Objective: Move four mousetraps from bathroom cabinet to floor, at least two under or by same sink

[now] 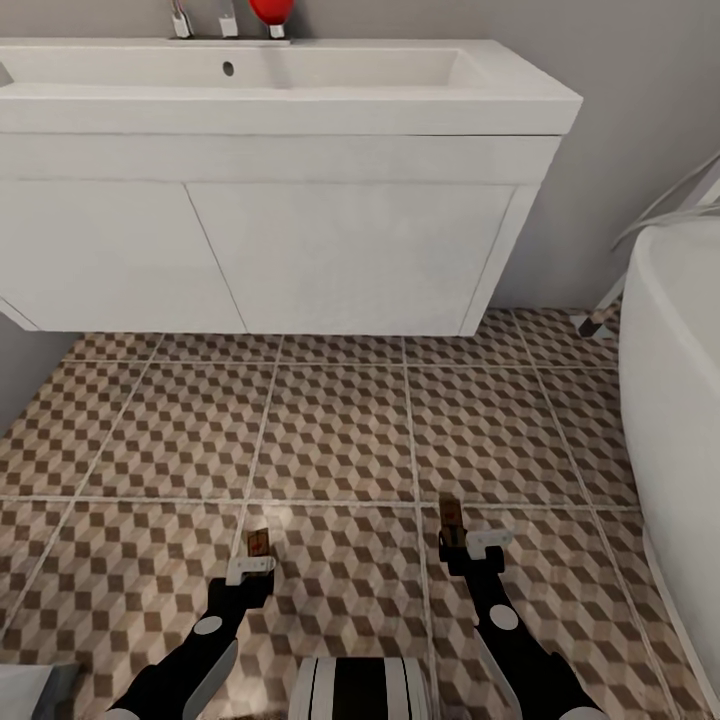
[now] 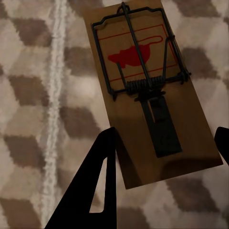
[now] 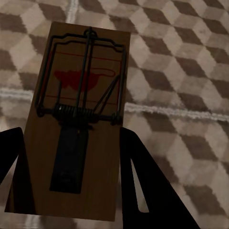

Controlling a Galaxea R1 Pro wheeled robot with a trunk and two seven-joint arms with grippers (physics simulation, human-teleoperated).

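Observation:
Each gripper holds one mousetrap over the cube-patterned bathroom floor (image 1: 340, 430), in front of the white sink (image 1: 300, 240). My left gripper (image 1: 250, 568) is shut on the near end of a tan mousetrap (image 1: 259, 542). In the left wrist view that mousetrap (image 2: 143, 95) sits between the dark fingers (image 2: 100, 181), with its spring bar and red mark facing up. My right gripper (image 1: 466, 545) is shut on a second mousetrap (image 1: 450, 514). The right wrist view has this mousetrap (image 3: 81, 119) clamped between both fingers (image 3: 143, 176). The cabinet is in view.
A white bathtub (image 1: 680, 400) curves along the right side, with a pipe and a foot beside it (image 1: 598, 322). The sink's vanity hangs above the floor with a gap beneath. A faucet (image 1: 182, 20) and a red object (image 1: 271, 12) stand on the sink's back edge. My base (image 1: 360, 690) is at the bottom.

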